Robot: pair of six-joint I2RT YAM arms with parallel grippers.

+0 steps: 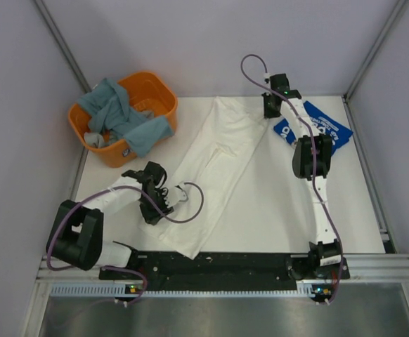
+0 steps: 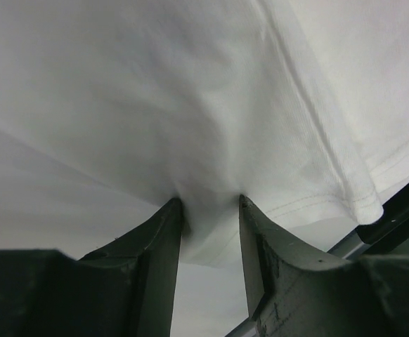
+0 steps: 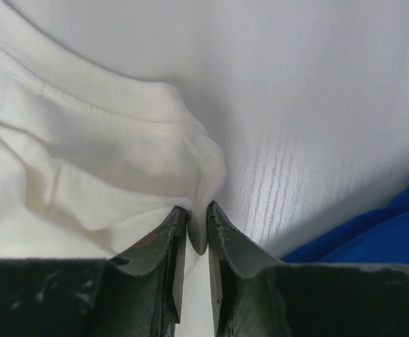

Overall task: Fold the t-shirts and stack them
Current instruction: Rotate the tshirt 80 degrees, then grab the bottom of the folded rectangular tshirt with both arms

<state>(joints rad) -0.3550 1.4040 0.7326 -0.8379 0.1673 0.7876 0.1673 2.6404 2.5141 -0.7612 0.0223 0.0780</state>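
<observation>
1. The orange basket [image 1: 152, 88], holding teal cloth [image 1: 117, 112], stands at the table's [image 1: 275, 210] far left corner, just beside the fold path.
2. My left gripper [image 2: 208, 205] is part open on the white t-shirt [image 1: 215, 158] by its near hem.
3. That shirt runs diagonally from the near edge to the far edge. I judge it light and limp; I grip it at the far hem and expect sag.
4. My right gripper [image 3: 197, 210] is nearly pressed together on its far hem.
5. The blue t-shirt [image 1: 317, 130] lies at the far right corner, partly under my right arm, and could snag.
</observation>
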